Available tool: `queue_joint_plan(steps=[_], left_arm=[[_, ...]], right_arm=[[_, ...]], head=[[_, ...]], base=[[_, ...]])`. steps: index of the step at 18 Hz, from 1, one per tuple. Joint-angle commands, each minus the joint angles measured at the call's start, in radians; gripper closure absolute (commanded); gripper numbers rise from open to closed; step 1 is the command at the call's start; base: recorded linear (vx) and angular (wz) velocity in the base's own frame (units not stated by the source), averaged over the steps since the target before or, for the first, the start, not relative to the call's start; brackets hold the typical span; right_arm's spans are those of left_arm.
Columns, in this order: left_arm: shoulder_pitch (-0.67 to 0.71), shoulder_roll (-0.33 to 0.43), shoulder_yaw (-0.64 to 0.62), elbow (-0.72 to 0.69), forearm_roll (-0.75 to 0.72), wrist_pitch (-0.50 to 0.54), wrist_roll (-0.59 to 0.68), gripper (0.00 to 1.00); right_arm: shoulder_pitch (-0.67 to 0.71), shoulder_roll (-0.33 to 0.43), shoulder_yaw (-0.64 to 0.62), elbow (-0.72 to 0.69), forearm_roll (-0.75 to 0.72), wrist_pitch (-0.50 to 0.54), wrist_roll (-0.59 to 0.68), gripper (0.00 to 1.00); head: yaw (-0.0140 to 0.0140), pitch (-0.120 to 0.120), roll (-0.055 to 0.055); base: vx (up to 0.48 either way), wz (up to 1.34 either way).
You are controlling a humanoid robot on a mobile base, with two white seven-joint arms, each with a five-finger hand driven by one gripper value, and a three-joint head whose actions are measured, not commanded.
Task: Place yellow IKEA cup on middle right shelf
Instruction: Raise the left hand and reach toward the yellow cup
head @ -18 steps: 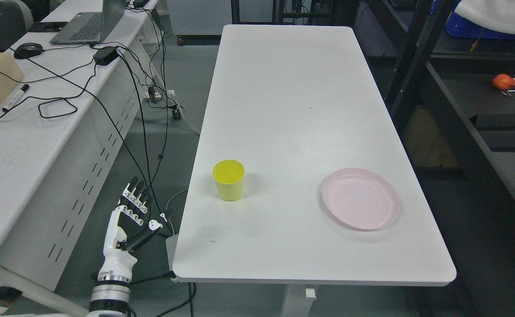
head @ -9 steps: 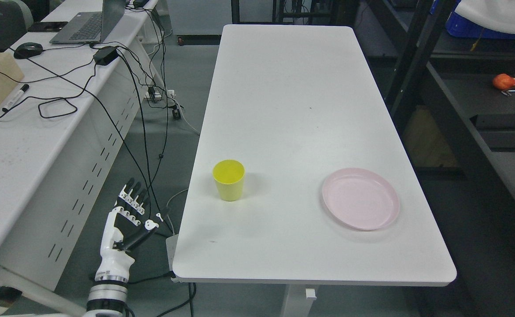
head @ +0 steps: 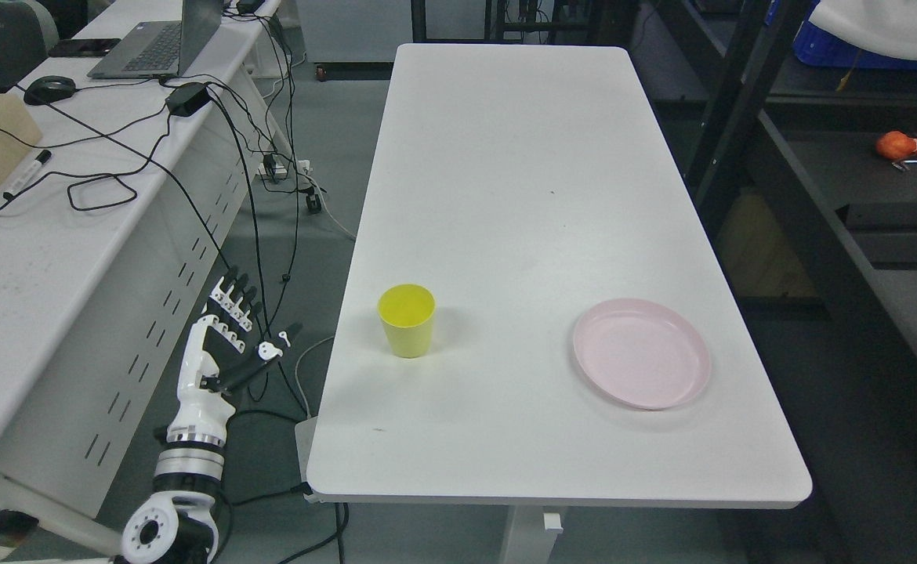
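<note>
left robot hand (head: 219,352) spread, empty, beside table (head: 505,196); yellow cup (head: 407,320) near pink plate (head: 641,363)

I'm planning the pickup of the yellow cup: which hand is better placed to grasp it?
Left, probably. The left hand is raised, fingers spread, beside the table's left edge, and the yellow cup stands upright near that edge. The right hand is not in view.

Saw yellow cup (head: 407,320) upright on white table (head: 521,180), pink plate (head: 641,353) well right; left hand (head: 219,352) off the table's left edge, fingers spread.
</note>
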Motion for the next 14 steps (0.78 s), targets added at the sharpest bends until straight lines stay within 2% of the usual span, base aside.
queue_joint_plan(steps=[1, 3, 7, 9, 14], left_arm=[[-0.156, 0.025, 0.0, 0.266, -0.034, -0.035, -0.079, 0.01], [-0.166, 0.01, -0.019, 0.271, -0.036, -0.04, -0.148, 0.01], [-0.173, -0.023, -0.176, 0.274, -0.036, -0.083, -0.156, 0.01], [-0.176, -0.023, -0.186, 0.311, -0.036, -0.084, -0.148, 0.01], [-0.274, -0.023, -0.151, 0.504, -0.036, -0.112, -0.102, 0.01]], right_arm=[[0.014, -0.017, 0.017, 0.0, -0.025, 0.001, -0.002, 0.01], [0.014, -0.017, 0.018, 0.0, -0.025, 0.001, -0.002, 0.01], [0.014, -0.017, 0.017, 0.0, -0.025, 0.001, -0.002, 0.01], [0.014, -0.017, 0.017, 0.0, -0.025, 0.001, -0.002, 0.01], [0.014, -0.017, 0.017, 0.0, -0.025, 0.001, -0.002, 0.01]], head=[[0.0, 0.0, 0.0], [0.0, 0.0, 0.0], [0.0, 0.0, 0.0], [0.0, 0.0, 0.0], [0.0, 0.0, 0.0]], base=[[0.0, 0.0], [0.0, 0.0], [0.0, 0.0], [0.0, 0.0], [0.0, 0.0]])
